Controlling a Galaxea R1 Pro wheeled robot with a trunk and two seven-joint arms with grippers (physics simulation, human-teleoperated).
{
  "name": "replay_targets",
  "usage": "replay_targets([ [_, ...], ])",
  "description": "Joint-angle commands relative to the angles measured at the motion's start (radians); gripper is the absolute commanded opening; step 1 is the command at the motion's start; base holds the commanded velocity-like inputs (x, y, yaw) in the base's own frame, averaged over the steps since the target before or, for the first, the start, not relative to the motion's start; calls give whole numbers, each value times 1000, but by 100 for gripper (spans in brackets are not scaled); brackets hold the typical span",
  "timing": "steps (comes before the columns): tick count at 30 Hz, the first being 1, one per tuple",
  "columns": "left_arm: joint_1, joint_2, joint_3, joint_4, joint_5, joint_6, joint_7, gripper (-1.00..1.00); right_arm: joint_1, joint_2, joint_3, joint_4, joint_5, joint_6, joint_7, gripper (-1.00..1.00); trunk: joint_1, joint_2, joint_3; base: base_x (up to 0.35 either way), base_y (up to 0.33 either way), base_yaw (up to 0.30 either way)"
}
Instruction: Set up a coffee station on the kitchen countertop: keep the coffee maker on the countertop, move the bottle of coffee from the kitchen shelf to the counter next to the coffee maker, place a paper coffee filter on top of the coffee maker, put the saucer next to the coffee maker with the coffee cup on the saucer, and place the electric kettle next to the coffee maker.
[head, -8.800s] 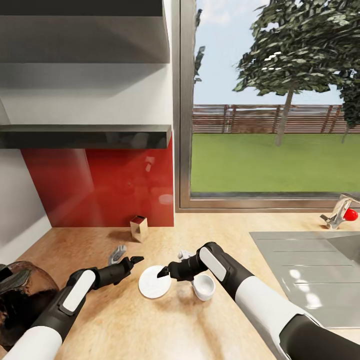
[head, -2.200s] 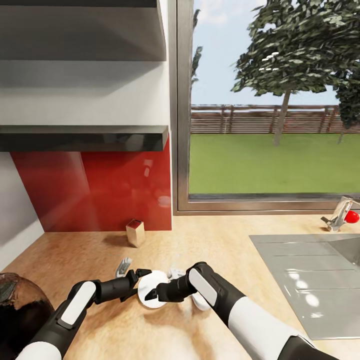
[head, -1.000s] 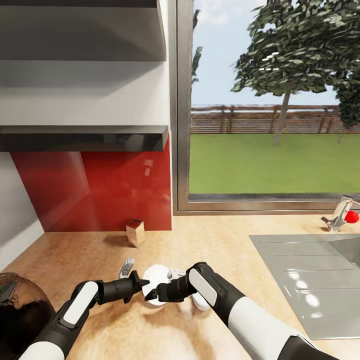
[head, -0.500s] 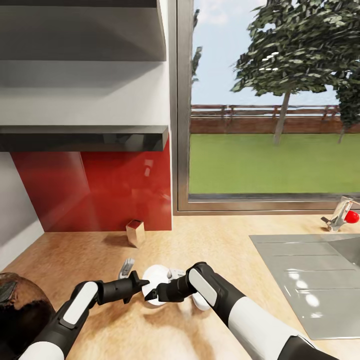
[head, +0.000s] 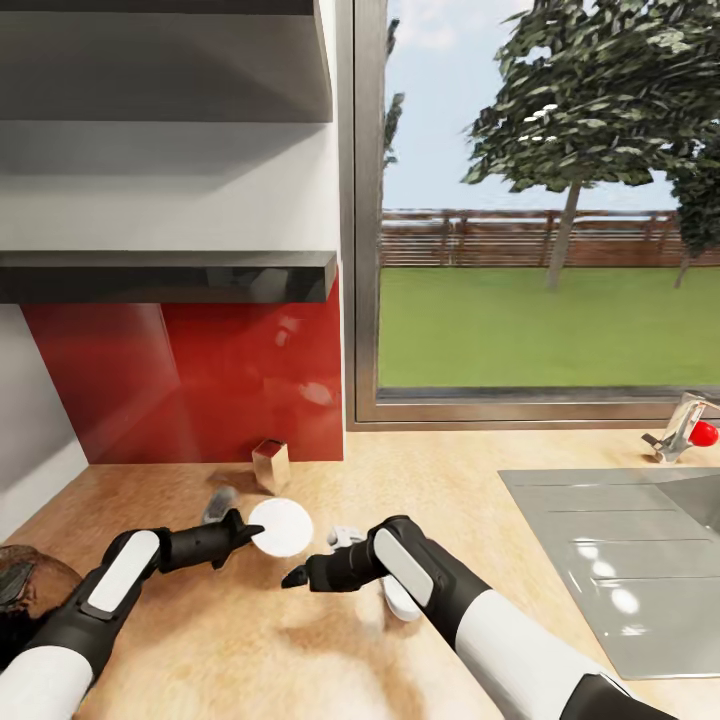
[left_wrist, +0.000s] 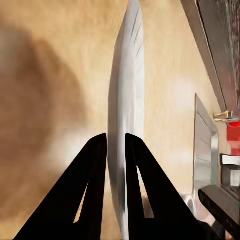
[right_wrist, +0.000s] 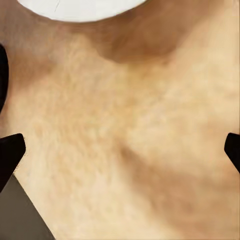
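The right gripper (head: 297, 577) hangs just over the kitchen countertop (head: 440, 480) with its fingers (right_wrist: 10, 150) spread wide and nothing between them. Half hidden behind its forearm, the white coffee cup (head: 398, 598) stands on the wood. The left gripper (head: 237, 529) pinches the rim of the saucer (head: 281, 527), its two dark fingers (left_wrist: 92, 185) narrowed onto the thin white edge; the saucer is held clear of the wood and tilted toward the camera. At the near left corner sits the dark rounded electric kettle (head: 22, 590). Farther back a small metallic box (head: 270, 465) stands by the red backsplash (head: 180, 380); a grey sink (head: 620, 550) lies to the right, below a window (head: 545, 210) onto lawn. Half a second ago the saucer sat between both grippers; now the left has carried it back and leftward, and the right has let go.
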Motion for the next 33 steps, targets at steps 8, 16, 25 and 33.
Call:
replay_targets([
  [8,-60,82,103,-3,-10,22,-8,-100,-1,0,-5,-89,10,2,7,100,0,-1,-1,0,0,0],
  [16,-92,122,168,-10,-9,83,-8,-100,-1,0,-8,-153,10,2,4,100,0,-1,-1,0,0,0],
  [25,-124,121,186,-12,-9,86,-10,-100,-1,-136,-89,-411,12,2,-1,100,0,-1,-1,0,0,0],
  [33,-123,118,187,-11,-9,84,-10,-100,-1,-187,-99,-469,13,2,-1,100,0,-1,-1,-216,-59,0],
])
